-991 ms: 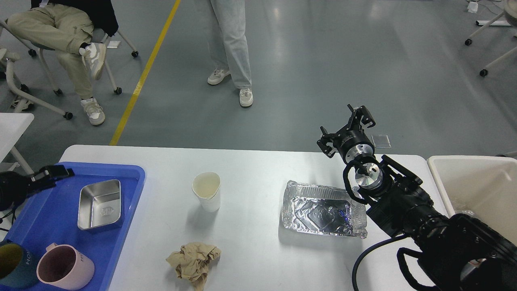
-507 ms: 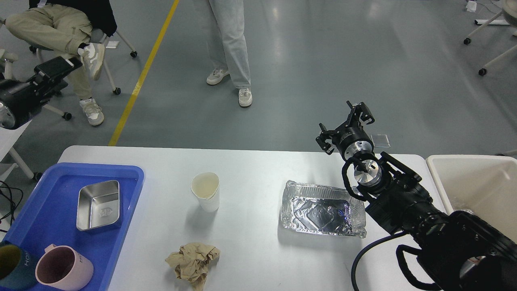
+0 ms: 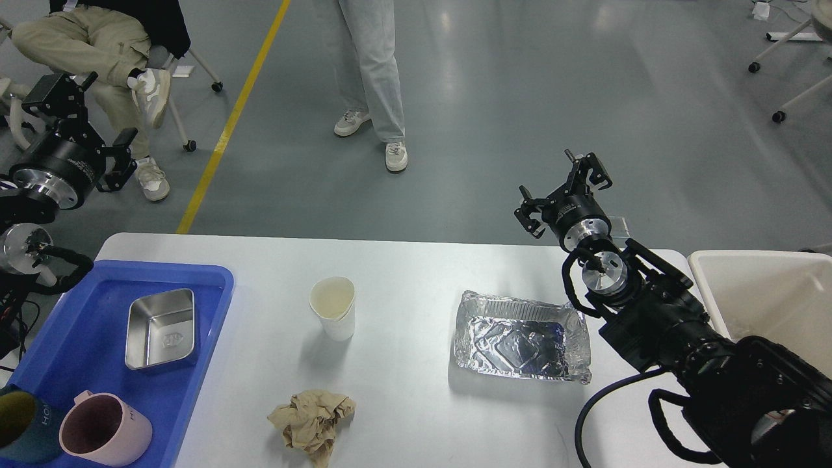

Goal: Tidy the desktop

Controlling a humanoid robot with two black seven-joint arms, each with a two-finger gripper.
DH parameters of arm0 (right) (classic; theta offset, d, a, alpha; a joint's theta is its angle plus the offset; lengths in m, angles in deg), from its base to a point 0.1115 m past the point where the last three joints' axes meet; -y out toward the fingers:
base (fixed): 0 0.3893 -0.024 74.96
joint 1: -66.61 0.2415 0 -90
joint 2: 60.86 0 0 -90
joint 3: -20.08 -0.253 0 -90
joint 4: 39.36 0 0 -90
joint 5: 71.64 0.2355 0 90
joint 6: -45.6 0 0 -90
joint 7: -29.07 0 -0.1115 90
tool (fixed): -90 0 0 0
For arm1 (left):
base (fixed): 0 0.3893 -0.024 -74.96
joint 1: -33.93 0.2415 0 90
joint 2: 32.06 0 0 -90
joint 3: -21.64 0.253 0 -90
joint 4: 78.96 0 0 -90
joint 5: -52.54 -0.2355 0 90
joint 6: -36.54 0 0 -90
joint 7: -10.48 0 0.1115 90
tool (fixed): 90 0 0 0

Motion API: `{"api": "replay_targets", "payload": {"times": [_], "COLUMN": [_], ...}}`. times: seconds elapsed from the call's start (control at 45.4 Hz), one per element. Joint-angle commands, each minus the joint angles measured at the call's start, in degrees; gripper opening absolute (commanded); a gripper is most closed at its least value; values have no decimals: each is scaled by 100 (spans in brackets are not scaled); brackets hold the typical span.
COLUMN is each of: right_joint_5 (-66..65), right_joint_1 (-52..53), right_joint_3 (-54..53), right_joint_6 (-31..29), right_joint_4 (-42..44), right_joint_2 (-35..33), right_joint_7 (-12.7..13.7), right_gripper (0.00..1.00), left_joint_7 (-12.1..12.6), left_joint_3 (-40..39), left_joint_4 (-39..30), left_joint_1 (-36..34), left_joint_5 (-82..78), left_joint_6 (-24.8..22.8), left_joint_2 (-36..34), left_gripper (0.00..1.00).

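Note:
The white desktop (image 3: 403,266) holds a white paper cup (image 3: 333,307) standing at its middle. A crumpled foil tray (image 3: 520,337) lies to the cup's right, and a crumpled brown paper ball (image 3: 312,419) lies near the front edge. My right gripper (image 3: 564,185) is open and empty, raised over the desktop's far edge, behind the foil tray. My left gripper (image 3: 84,114) is open and empty, held high beyond the desktop's left end, above the blue tray (image 3: 84,279).
The blue tray at the left holds a steel box (image 3: 161,328), a pink mug (image 3: 104,429) and a dark mug (image 3: 16,422). A white bin (image 3: 767,292) stands off the right end. A seated person (image 3: 97,45) and a standing person (image 3: 370,71) are behind.
My left arm has risen from over the blue tray to high at the far left. My right gripper has shifted slightly right and up, still open.

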Motion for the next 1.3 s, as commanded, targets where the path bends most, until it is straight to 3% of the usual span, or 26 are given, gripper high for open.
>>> {"api": "replay_targets", "payload": {"times": [0.0,0.198,0.418,0.639,0.771,0.793,0.881,1.233,1.277], "right_joint_5": [0,-483,-976,-1152,-1451,-1572,-1941,-3912,-4394], "right_joint_1": [-1,-10,-89,-71,-98,-106,-89,149,341], "right_joint_3": [-8,10,53,967,2102,2624,3304,4554,4914], "right_joint_6": [-120,-138,-164,-173,-393,-402,-393,-375,-375], "right_joint_4": [-33,-33,-59,-138,-842,-1425,-2281,-4261,-4769], "right_joint_2": [-125,-407,-442,-679,-1242,-1607,-2172,-4177,-4809], "right_joint_7": [-112,-973,-974,-1000,-1009,-1026,-1044,-1044,-1044], "right_gripper": [100,100,100,100,100,100,100,100,100], "left_joint_7": [-18,-9,35,44,44,44,53,62,53], "left_joint_3": [-268,-955,-1219,-1227,-1236,-1271,-1315,-1342,-1333], "left_joint_4": [277,471,699,805,796,796,796,796,796], "left_joint_1": [122,306,342,350,385,412,491,579,588], "left_joint_5": [602,963,1473,1614,1614,1614,1614,1614,1605], "left_joint_6": [-154,-172,-330,-638,-708,-769,-849,-954,-954], "left_joint_2": [294,760,1182,1297,1306,1332,1341,1341,1341], "left_gripper": [96,98,100,100,100,100,100,100,100]}}
